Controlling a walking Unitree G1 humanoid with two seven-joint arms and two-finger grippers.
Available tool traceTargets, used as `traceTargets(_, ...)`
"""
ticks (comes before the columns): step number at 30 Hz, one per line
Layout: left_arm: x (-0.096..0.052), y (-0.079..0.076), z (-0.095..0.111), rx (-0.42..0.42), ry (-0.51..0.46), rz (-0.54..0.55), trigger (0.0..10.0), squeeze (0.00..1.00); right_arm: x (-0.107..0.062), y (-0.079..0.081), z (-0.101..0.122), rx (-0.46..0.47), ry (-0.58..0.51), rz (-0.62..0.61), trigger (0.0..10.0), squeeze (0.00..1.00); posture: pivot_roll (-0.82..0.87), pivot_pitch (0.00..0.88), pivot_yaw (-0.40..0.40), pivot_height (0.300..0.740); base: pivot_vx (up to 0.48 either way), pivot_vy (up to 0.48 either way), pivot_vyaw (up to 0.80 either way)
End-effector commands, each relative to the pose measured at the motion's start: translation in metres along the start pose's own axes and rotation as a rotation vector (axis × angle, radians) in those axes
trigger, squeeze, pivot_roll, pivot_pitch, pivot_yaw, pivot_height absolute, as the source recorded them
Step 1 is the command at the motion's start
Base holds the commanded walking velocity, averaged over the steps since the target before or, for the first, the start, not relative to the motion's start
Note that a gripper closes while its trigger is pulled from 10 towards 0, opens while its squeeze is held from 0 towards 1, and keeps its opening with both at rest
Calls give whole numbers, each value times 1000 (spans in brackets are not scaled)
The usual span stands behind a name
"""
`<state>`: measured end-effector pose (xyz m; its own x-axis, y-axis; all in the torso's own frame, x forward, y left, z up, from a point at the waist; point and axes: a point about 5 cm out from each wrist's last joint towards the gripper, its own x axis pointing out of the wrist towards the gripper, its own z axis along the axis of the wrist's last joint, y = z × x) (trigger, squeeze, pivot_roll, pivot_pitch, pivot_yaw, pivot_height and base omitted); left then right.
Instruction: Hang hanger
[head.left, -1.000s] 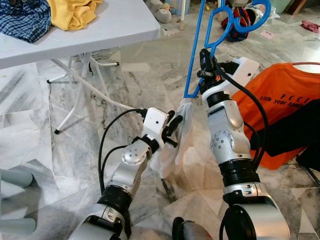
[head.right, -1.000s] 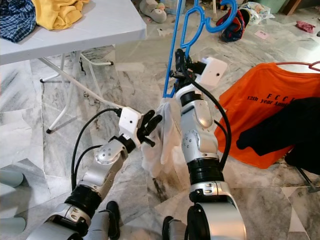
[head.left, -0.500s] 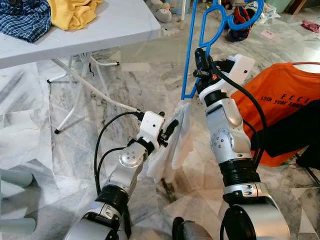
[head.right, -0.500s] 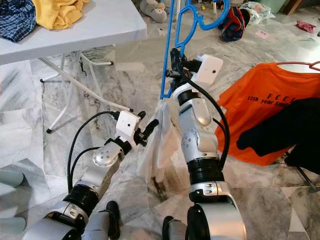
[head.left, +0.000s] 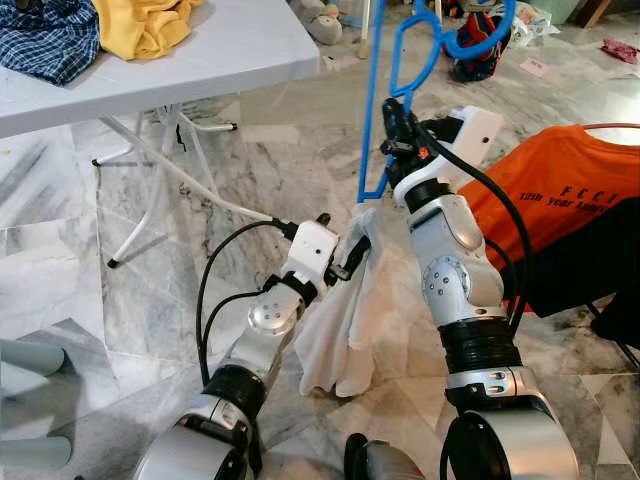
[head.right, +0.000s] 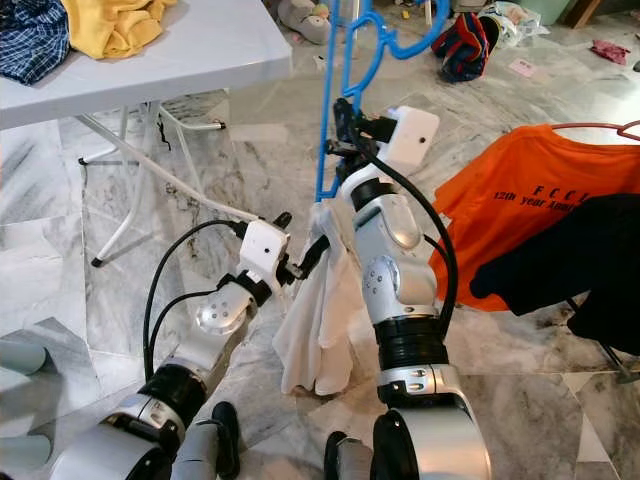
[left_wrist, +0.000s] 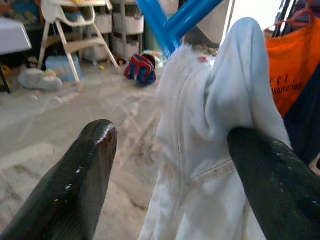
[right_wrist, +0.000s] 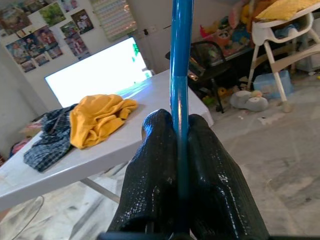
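Note:
My right gripper (head.left: 393, 118) is raised at centre and shut on the lower part of a blue plastic hanger (head.left: 372, 110) that stands upright, hook (head.left: 478, 38) at the top. In the right wrist view both fingers (right_wrist: 155, 165) clamp the blue bar (right_wrist: 181, 60). A white garment (head.left: 338, 330) hangs from the hanger's lower corner down toward the floor. My left gripper (head.left: 353, 252) is at the garment's upper part, open, with the cloth (left_wrist: 210, 130) between its fingers (left_wrist: 75, 190) and lying against one of them.
A white folding table (head.left: 230, 50) stands at the left with a yellow cloth (head.left: 145, 25) and a plaid shirt (head.left: 45, 35) on it, its legs (head.left: 150, 190) slanting to the marble floor. An orange T-shirt (head.left: 560, 195) and a dark garment (head.left: 590, 265) hang at the right.
My left gripper has shifted slightly sideways, still open, at the garment's top. The white garment now hangs longer and straighter. The hanger has shifted slightly left.

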<state>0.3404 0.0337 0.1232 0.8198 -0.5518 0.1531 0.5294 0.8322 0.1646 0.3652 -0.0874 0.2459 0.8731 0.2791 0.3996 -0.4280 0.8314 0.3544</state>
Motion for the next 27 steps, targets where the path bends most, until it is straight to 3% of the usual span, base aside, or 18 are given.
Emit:
traceTargets(1,0,-6,-3,11,14,-13,10000,0,-1,7,5,3,-13,39,10000,0,-5,243,-80,740,0,0,0)
traceTargets(11,1,-12,-9,-24,33,-31,10000,0,0,14,14,3,-19,65,10000,0,-34,228,-73,740,0,0,0)
traceTargets(12,1,-14,-9,-46,29,-43,0,0,0,14,15,3,-19,68,10000,0,-36,226,-74,740,0,0,0)
traceTargets(27,-1,-16,-12,-98,14,-59,0,0,-2,19,13,7,2,79,10000,0,-25,223,-71,740,0,0,0)
